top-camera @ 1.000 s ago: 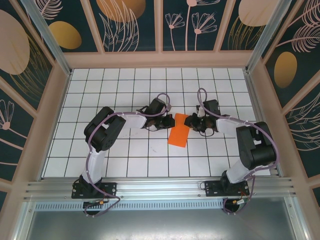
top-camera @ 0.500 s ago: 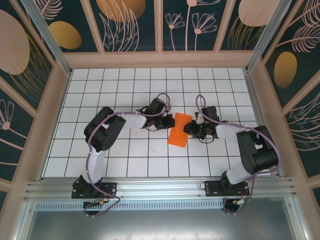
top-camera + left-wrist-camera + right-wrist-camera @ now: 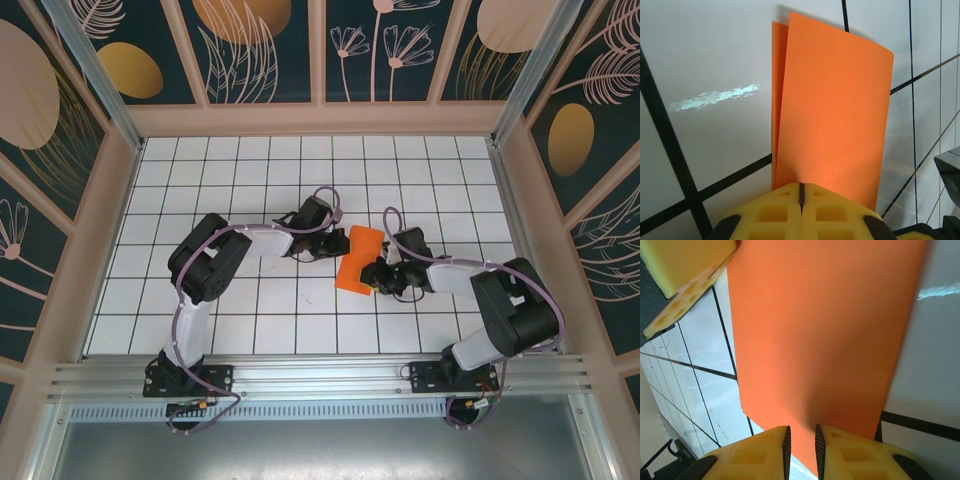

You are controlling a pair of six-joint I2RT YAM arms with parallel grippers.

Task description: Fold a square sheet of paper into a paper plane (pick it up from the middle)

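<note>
White grid table (image 3: 250, 320); both jaws pinching folded square sheet of paper (image 3: 358, 259); unmarked

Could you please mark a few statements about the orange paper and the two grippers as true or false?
1. The square sheet of paper is folded over, with two layers showing in the left wrist view. True.
2. The left gripper stands wide open above the paper. False: its fingers are shut on the paper's edge.
3. The right gripper has the paper's edge between its fingers. True.
4. The paper is blue with printed lines. False: it is plain bright orange.
5. In the top view both grippers meet at the paper from opposite sides. True.
</note>
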